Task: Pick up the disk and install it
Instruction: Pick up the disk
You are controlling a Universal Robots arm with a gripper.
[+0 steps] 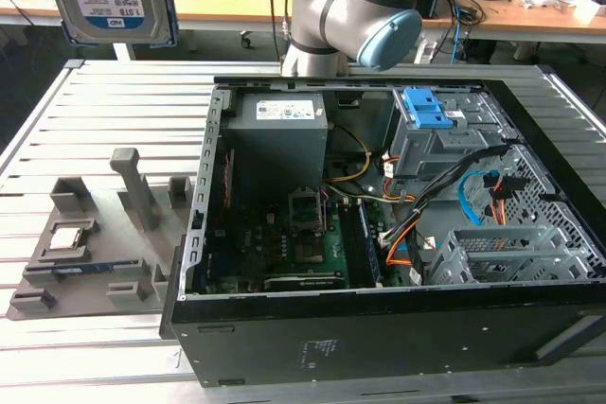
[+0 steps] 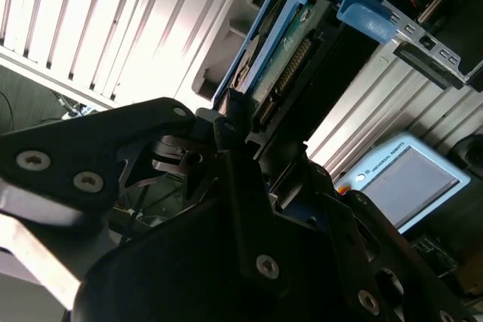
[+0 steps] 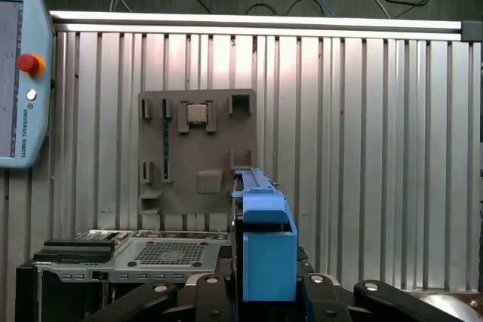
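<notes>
a slatted aluminium bench (image 1: 95, 111) carries everything, its long grooves running left to right across the exterior view; it also shows in the first wrist view (image 3: 362, 148). on it, toward the exterior view's right, lies a black computer case (image 1: 379, 352) on its side, open face up. just beside it, toward the exterior view's left, a flat grey holder plate (image 1: 71, 302) with upright posts and slots lies on the slats, seen square-on in the first wrist view (image 3: 198, 157).

Both wrist views close behind disk (image 2: 290, 50)
</notes>
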